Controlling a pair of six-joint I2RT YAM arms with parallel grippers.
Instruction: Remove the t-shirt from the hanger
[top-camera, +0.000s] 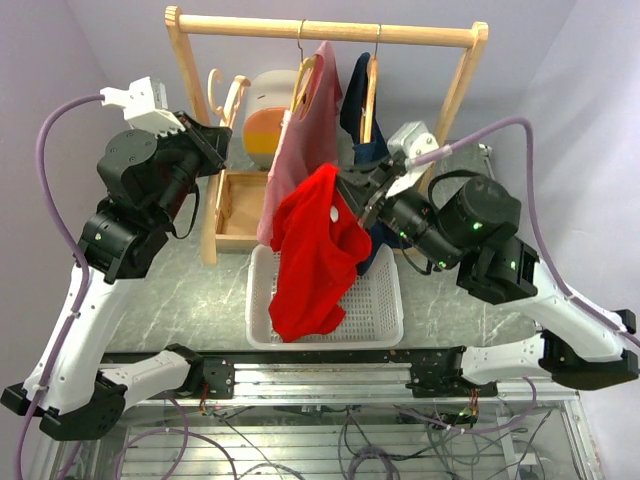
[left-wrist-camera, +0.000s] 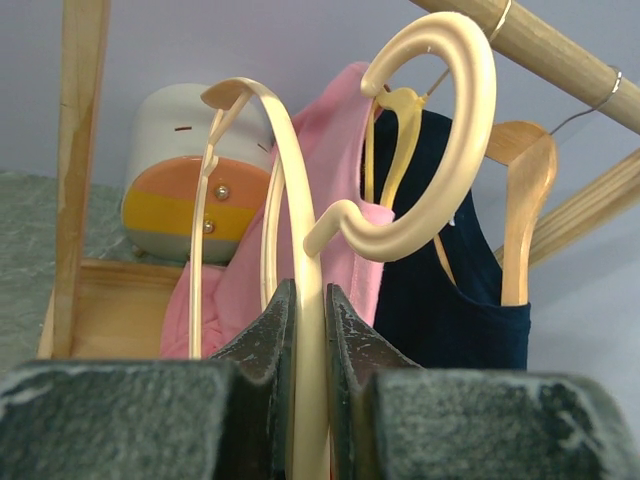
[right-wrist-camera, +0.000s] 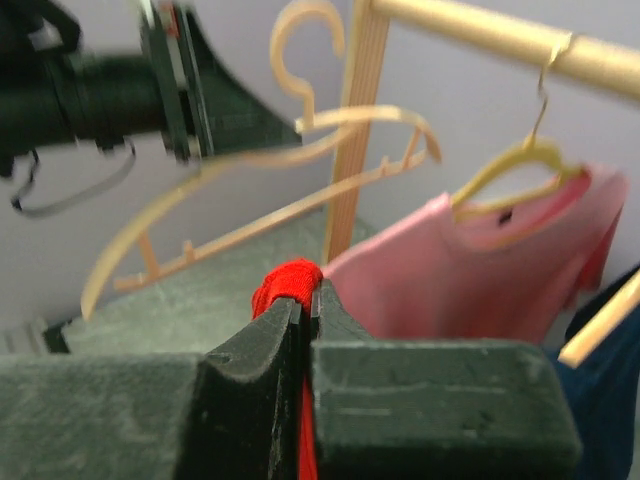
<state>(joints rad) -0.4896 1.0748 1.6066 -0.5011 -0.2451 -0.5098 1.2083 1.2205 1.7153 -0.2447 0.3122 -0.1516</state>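
Left gripper (left-wrist-camera: 308, 305) clamped on bare cream plastic hanger (left-wrist-camera: 440, 150), upper left of top view, well apart from the shirt. Right gripper (right-wrist-camera: 305, 300) pinched tight on red fabric t-shirt (top-camera: 318, 250), frame centre, dangling over white perforated plastic basket (top-camera: 385, 300), in front of wooden garment rack (top-camera: 330, 30).

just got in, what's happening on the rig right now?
The left gripper is shut on a bare cream plastic hanger, not hooked on the wooden rail. The right gripper pinches the red t-shirt, which dangles over the white basket, free of the hanger. A pink top and navy top hang on the rail.
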